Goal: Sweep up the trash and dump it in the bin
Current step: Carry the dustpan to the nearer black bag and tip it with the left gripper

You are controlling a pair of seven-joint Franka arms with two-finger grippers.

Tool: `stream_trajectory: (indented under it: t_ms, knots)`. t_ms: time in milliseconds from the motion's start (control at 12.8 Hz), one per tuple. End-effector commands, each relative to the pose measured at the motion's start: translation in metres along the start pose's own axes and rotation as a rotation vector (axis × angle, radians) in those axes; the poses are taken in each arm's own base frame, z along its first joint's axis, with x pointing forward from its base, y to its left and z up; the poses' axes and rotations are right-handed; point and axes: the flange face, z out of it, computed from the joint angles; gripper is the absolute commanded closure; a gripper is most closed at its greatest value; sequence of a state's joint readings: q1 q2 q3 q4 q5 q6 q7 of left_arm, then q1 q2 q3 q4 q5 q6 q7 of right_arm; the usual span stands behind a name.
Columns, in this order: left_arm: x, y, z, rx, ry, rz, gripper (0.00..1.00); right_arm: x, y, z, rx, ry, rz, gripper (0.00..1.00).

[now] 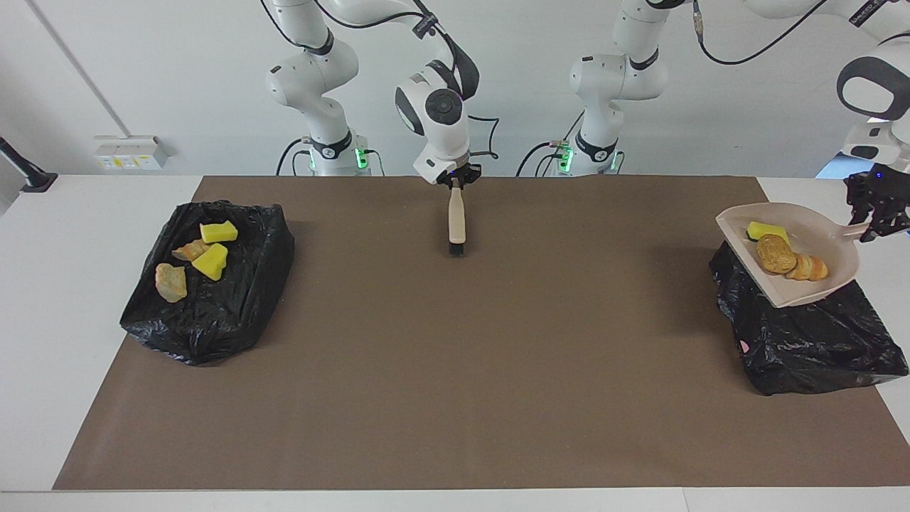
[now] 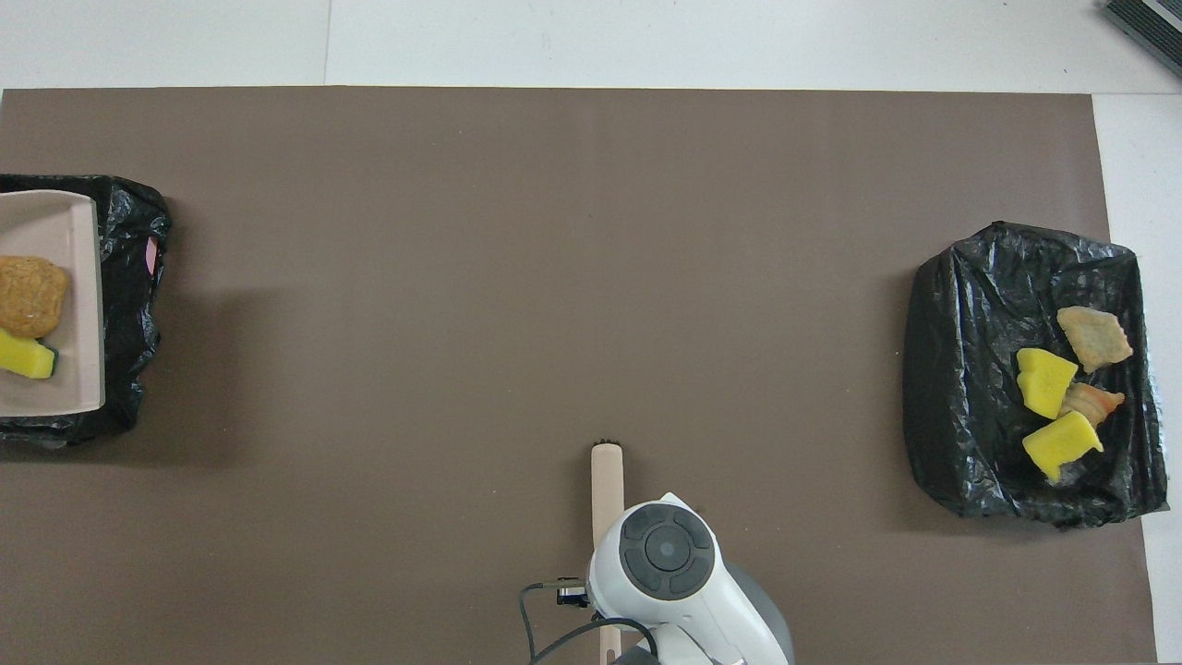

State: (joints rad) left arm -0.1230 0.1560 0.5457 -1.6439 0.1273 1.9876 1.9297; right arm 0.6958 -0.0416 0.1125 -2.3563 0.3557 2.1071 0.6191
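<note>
My left gripper point(image 1: 879, 220) is shut on the handle of the beige dustpan point(image 1: 817, 231), which hangs over the black bag bin point(image 1: 803, 341) at the left arm's end of the table. In the pan lie trash pieces: a yellow sponge point(image 1: 768, 230), a round brown pastry point(image 1: 775, 254) and a striped croissant lump point(image 1: 808, 268). The overhead view shows only part of the dustpan point(image 2: 55, 222), with the pastry point(image 2: 32, 296) and the sponge point(image 2: 26, 358), over the bin point(image 2: 129, 277). My right gripper point(image 1: 456, 182) is shut on the handle of a beige brush point(image 1: 456, 220), bristles down on the mat.
A second black bag bin point(image 1: 213, 320) sits at the right arm's end of the table and holds several trash pieces, among them yellow sponges point(image 1: 218, 231) and a brown pastry point(image 1: 170, 281). A brown mat point(image 1: 455, 370) covers the table. The right arm's wrist point(image 2: 667, 550) covers the brush point(image 2: 607, 476) handle from above.
</note>
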Motion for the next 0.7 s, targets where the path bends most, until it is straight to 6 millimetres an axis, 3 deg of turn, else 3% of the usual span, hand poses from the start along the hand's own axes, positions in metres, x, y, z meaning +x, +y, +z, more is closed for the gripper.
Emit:
stream_trajectory:
  t_ms: [0, 391, 469, 547, 625]
  knots:
    - [-0.02, -0.026, 0.007, 0.011, -0.064, 0.022, 1.0, -0.003, 0.008, 0.007, 0.012, -0.012, -0.034, 1.0]
    - [-0.025, -0.044, 0.028, 0.063, -0.216, 0.065, 1.0, -0.002, 0.008, 0.011, 0.007, -0.016, -0.036, 0.98]
    - [-0.031, -0.044, 0.03, 0.06, -0.278, 0.092, 1.0, -0.001, 0.008, 0.01, 0.011, -0.012, -0.031, 0.72]
    - [-0.042, -0.041, 0.036, 0.062, -0.32, 0.081, 1.0, -0.001, 0.008, 0.011, 0.009, -0.015, -0.037, 0.33]
    - [-0.047, -0.037, 0.048, 0.065, -0.33, 0.074, 1.0, -0.001, 0.006, 0.009, 0.01, -0.011, -0.045, 0.0]
